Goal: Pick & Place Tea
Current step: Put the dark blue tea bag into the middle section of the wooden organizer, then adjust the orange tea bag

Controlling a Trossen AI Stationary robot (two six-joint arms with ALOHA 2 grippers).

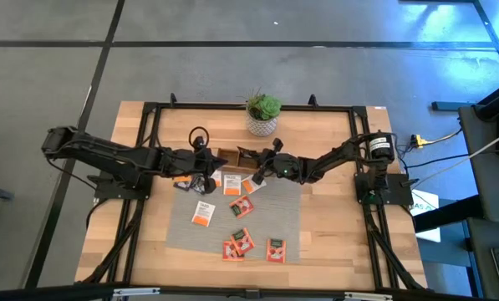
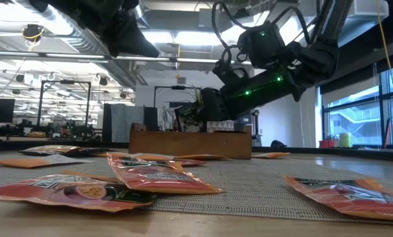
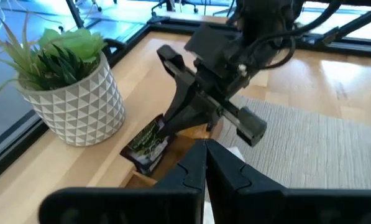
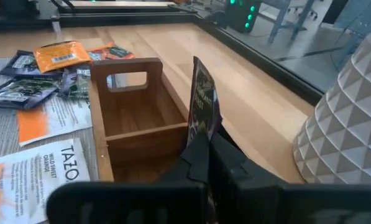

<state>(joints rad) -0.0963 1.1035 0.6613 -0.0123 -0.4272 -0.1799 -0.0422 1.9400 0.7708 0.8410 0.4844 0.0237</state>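
Worktop (image 1: 333, 242): pale wood planks, smooth, matt, under a grey ribbed woven mat (image 1: 278, 213). Tray (image 4: 132, 118): unpainted light wood with visible grain; planter (image 3: 79, 102): white, faceted, matt, ceramic-looking. Tea packets (image 2: 153, 178): glossy crinkled foil in orange-red, others white paper-like (image 4: 45, 165); right gripper's fingers (image 4: 201, 158) matt black plastic, pinching a dark glossy packet (image 4: 204, 102).

Overhead we see the whole table (image 1: 333, 217); low, level across it; both close wrist views share the wooden tray (image 4: 132, 118).
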